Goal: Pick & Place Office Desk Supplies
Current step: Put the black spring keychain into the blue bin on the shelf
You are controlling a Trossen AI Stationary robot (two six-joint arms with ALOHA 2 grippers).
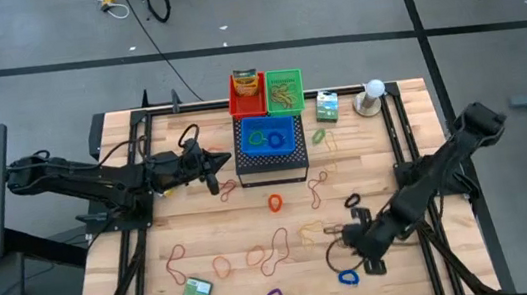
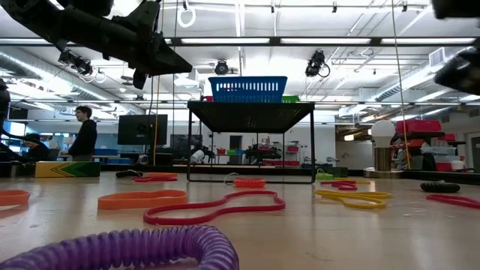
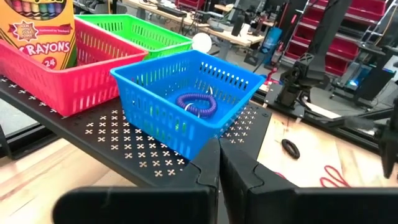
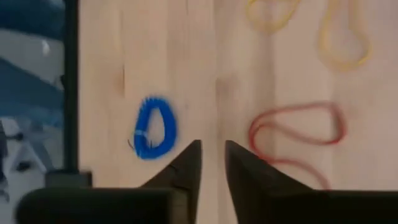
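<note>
While the right gripper (image 4: 211,155), its fingers narrowly parted and empty, hovers above bare wood, the small coiled blue plastic loop (image 4: 153,127) at ten o'clock should be centred before descent.

Crayon box (image 3: 38,28) in red basket (image 3: 93,74): "CRAYONS", "24".

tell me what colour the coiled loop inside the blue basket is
Purple. The coiled loop lies in the blue basket, clearest in the left wrist view.
</note>
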